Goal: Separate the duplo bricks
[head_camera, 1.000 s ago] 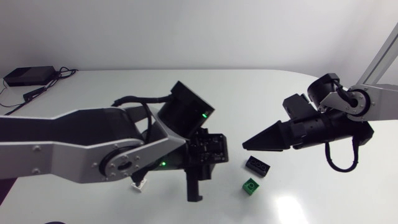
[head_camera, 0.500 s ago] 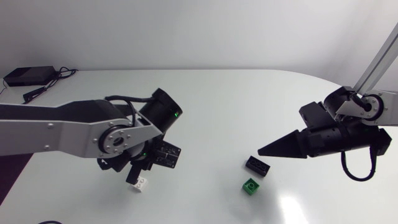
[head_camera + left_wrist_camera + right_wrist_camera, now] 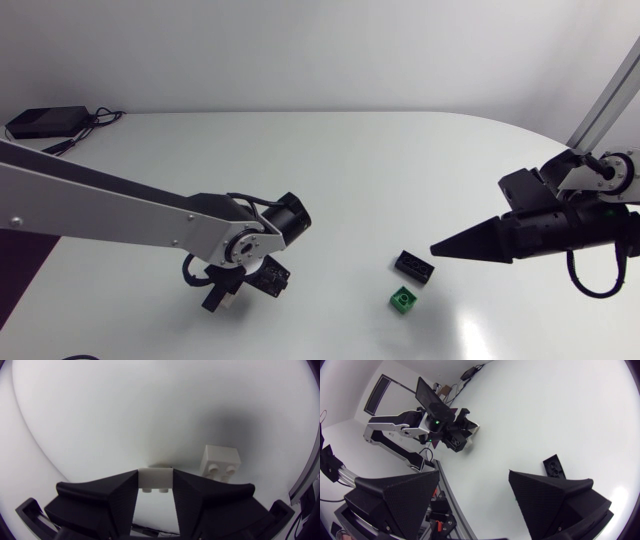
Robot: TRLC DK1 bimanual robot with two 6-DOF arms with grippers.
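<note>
- The left claw (image 3: pixel 155 475) stands clamped on a small white brick (image 3: pixel 155 481) at the near left of the table (image 3: pixel 400 150). Both broad fingers press its opposite side walls, and its studs are side-on to the wrist camera.
- A second white brick (image 3: pixel 220 461) lies just beside the held one, past one finger and apart from it; the two white bricks look already parted.
- At the near right, a black brick (image 3: pixel 415 266) and a green brick (image 3: pixel 403 300) sit close together but not stacked, well apart from the white pair.
- The right claw (image 3: pixel 438 248) hovers near the black brick, to its right, holding nothing. The right wrist view shows its fingers spread wide.
- The bricks are probably light, rigid, hard plastic with slick walls. They are unlikely to break but likely to skid or twist if nudged off-centre.
- The best hold looks to be across two flat side walls, low and centred, clear of the studs, as the left claw has it.
</note>
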